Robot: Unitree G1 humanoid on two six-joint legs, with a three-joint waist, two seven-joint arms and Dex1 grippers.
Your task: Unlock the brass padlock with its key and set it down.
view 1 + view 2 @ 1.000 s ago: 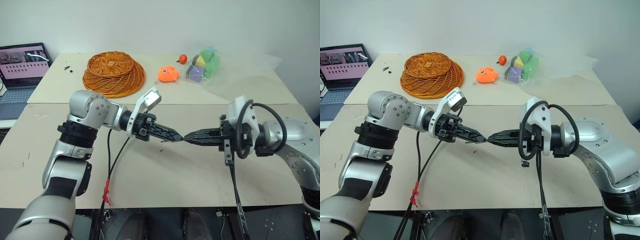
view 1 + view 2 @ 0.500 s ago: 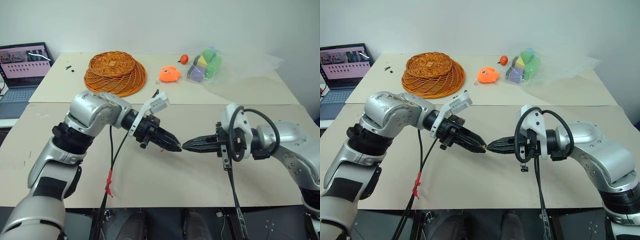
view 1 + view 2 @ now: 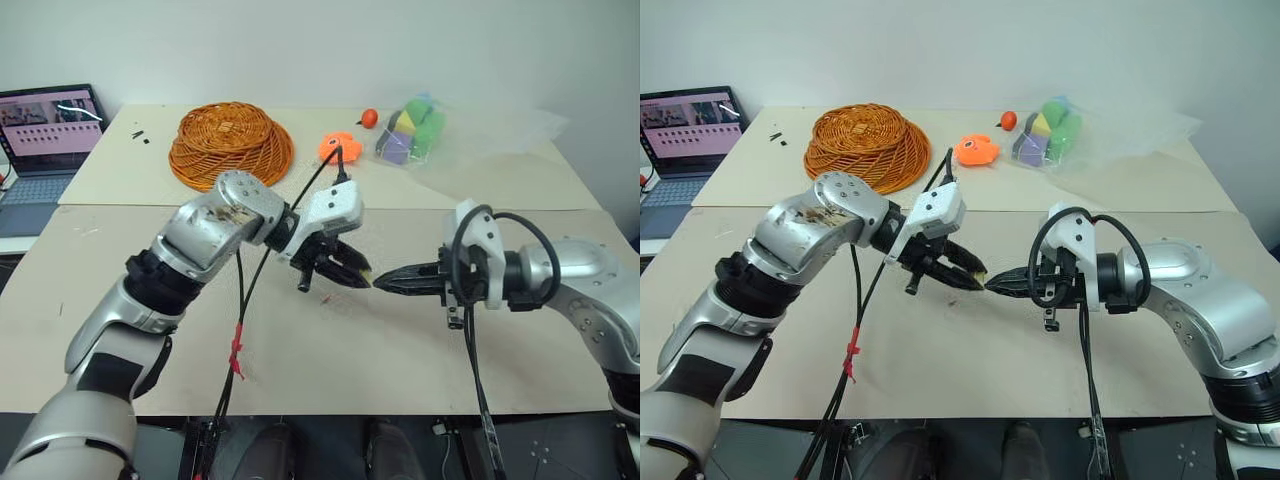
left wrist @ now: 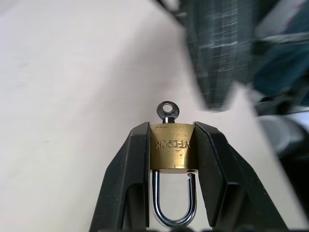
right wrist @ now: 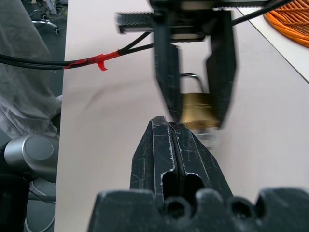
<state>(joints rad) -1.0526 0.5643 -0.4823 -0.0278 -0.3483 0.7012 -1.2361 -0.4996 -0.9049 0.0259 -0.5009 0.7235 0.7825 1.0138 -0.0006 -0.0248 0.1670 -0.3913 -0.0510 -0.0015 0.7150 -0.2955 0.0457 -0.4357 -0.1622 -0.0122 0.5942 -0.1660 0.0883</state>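
Rolled over since before, left gripper jaws clamp the brass padlock; left wrist view reveals its key; right gripper jaws closed

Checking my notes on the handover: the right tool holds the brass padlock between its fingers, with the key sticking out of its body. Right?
Not quite: the left tool holds the brass padlock, as the left wrist view shows. The key does stick out of its body. The right tool is shut with nothing visibly between its fingers.
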